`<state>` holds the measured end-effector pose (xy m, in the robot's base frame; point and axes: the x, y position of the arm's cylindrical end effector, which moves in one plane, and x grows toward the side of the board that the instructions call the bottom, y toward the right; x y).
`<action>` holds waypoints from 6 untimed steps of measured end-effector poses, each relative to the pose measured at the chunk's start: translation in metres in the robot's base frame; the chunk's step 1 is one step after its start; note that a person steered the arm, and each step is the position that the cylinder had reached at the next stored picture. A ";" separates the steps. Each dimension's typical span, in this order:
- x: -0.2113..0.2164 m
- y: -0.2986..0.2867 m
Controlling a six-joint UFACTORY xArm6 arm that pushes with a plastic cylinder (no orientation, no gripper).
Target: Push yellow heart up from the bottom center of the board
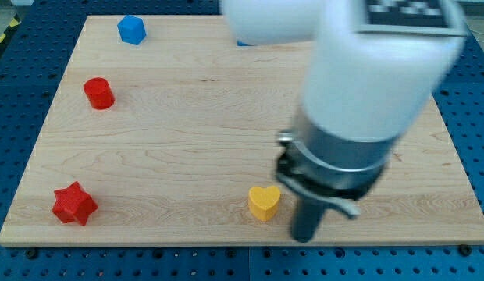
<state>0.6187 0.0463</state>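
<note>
The yellow heart (264, 202) lies near the view's bottom centre of the wooden board (187, 140). My tip (304, 238) is the lower end of a dark rod, just to the right of the heart and slightly below it, a small gap apart. The white and grey arm above the rod covers the board's upper right part.
A red star (74, 204) lies at the bottom left. A red cylinder (98, 93) stands at the left. A blue cube sits at the top left. A bit of another blue block (243, 43) shows under the arm at the top. The board's bottom edge is close below my tip.
</note>
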 end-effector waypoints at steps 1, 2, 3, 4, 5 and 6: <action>0.000 -0.044; -0.019 -0.037; -0.046 -0.026; -0.060 -0.026; -0.061 -0.023; -0.060 -0.016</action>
<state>0.5585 0.0304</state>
